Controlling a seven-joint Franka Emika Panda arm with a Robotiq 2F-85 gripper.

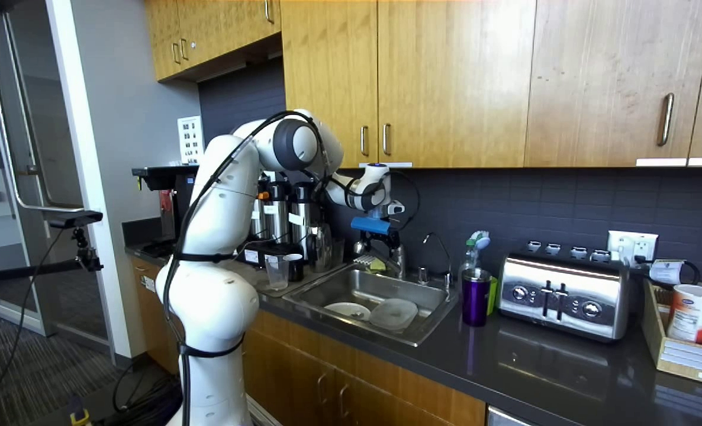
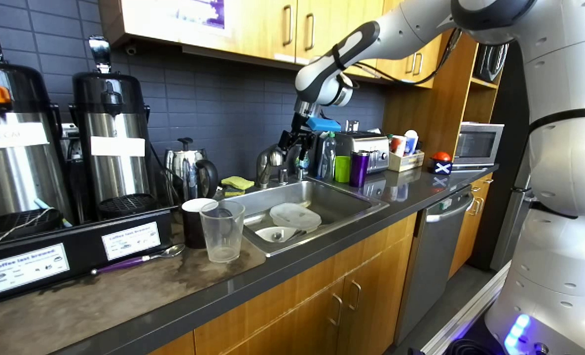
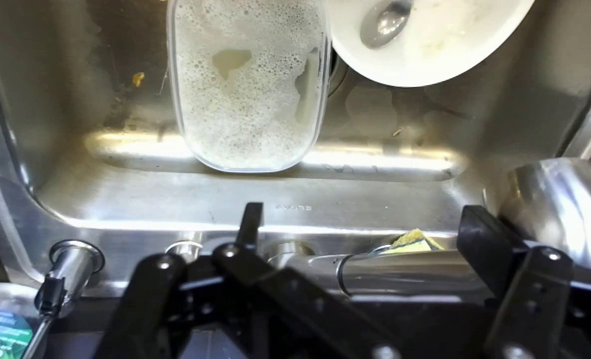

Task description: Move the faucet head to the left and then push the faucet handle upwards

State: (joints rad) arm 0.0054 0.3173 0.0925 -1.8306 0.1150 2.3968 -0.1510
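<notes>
Countertop [image 1: 552,378] glossy, faucet head [image 3: 564,204], wooden cabinets [image 1: 457,83]

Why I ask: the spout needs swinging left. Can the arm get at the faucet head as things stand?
Probably yes: the gripper is open, one finger apparently close beside the faucet head, nothing visible between; contact is unclear.

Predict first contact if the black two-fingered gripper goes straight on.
Probably the silvery metal faucet spout, which the wrist view shows behind the open black fingers. Depth is unclear; they may already touch it.
</notes>
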